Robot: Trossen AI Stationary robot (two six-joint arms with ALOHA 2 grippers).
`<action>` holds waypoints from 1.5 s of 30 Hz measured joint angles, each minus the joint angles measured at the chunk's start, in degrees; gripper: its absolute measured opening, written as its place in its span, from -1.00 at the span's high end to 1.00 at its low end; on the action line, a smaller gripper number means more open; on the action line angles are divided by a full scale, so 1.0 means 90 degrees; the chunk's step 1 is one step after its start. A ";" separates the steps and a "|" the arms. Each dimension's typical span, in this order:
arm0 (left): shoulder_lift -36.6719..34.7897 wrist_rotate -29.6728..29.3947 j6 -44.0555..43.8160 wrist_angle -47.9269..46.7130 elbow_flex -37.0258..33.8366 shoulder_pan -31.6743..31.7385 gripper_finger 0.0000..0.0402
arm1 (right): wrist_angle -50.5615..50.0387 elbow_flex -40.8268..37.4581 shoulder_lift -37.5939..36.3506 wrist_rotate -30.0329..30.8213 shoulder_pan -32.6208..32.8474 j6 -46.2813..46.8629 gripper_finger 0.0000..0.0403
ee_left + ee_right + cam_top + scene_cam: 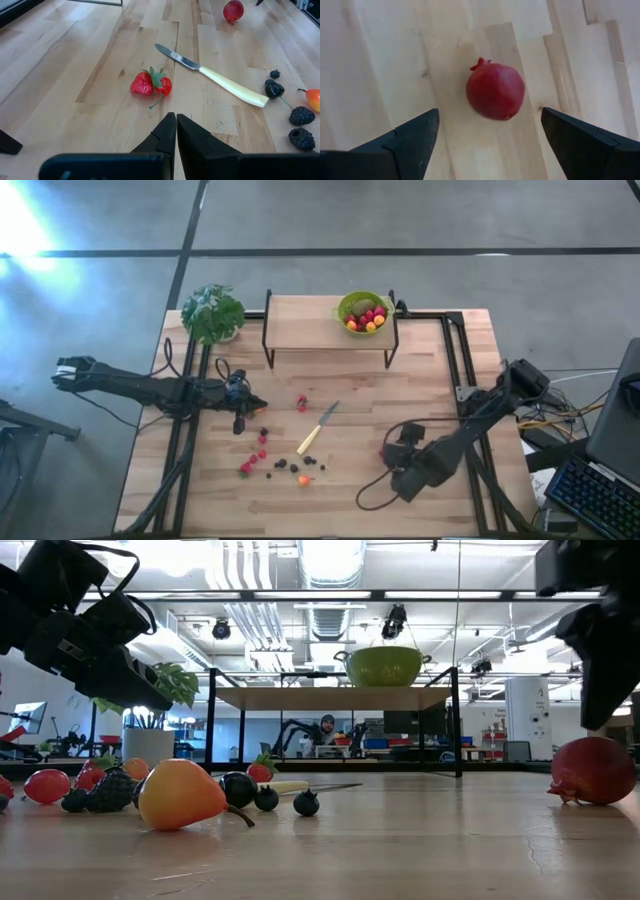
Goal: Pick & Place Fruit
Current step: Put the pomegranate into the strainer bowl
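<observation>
Wooden worktop (430, 370) carrying a raised shelf (300, 325) with a green bowl (362, 310) of fruit; a potted plant (212, 313) stands at one corner. Right pincer (490, 135), fingers wide apart, hangs over a red pomegranate-like fruit (495, 91). Left pincer (175, 131), fingers together and empty, points toward a strawberry (142, 84). Pale-handled knife (318, 427) lies beside scattered small fruit (275, 462).
</observation>
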 joint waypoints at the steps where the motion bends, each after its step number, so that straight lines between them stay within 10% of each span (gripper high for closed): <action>1: 0.0000 0.0000 0.0000 0.0000 0.0000 0.0000 0.90 | 0.0000 0.0000 0.0040 -0.0008 -0.0042 -0.0053 -0.66; 45: 0.0000 0.0000 -0.0001 0.0000 0.0000 0.0001 0.90 | 0.1927 -0.0984 0.0182 -0.0066 -0.0483 -0.0474 -0.25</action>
